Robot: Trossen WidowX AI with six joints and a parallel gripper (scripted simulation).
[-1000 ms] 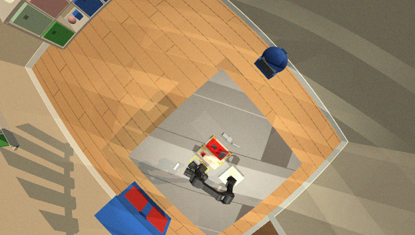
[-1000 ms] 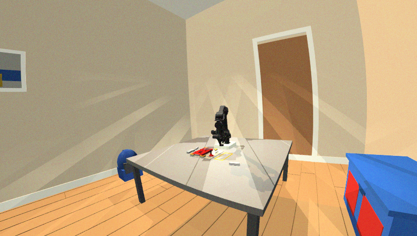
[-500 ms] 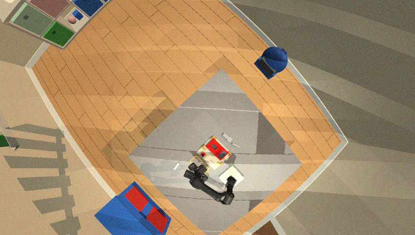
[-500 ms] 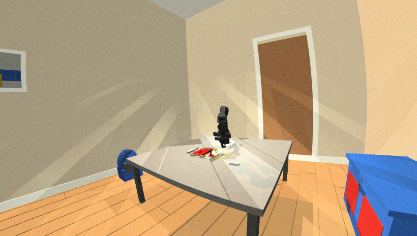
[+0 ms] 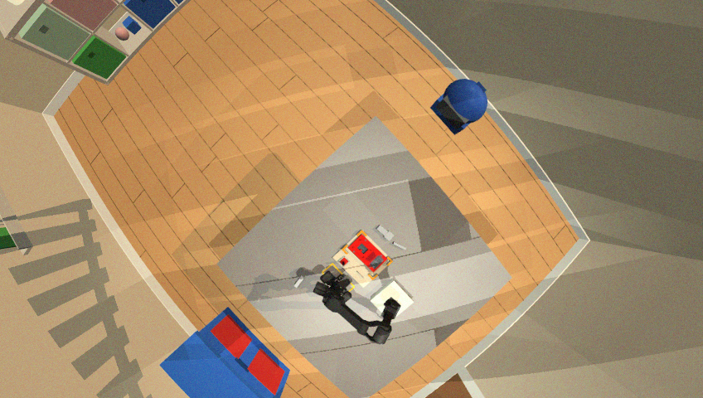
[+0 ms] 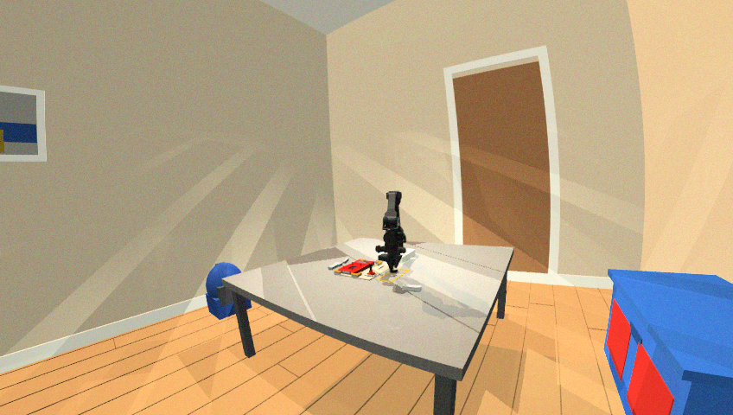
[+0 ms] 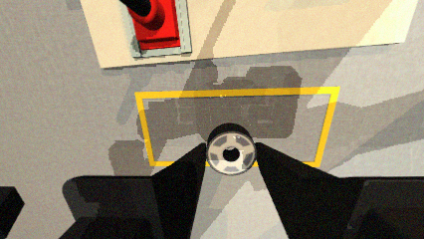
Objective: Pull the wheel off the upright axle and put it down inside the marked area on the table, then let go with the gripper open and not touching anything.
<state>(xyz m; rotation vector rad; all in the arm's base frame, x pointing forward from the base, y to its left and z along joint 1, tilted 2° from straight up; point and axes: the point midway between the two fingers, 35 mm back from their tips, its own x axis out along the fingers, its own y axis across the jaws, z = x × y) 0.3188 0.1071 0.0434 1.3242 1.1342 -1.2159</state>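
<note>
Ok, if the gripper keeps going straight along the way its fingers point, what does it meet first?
Probably the table top, within or by the yellow outline; the held wheel may touch first. Height is hard to judge.

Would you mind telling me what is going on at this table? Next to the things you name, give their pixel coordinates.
The arm has the wheel point(image 7: 231, 153) off its axle and gripped in its pincer point(image 5: 334, 279) point(image 6: 393, 269) point(image 7: 230, 147). It is at the yellow outline point(image 7: 237, 92), the marked area, beside the cream board point(image 7: 279, 30). The wheel has not been let go; whether it touches the table is hard to tell.
</note>
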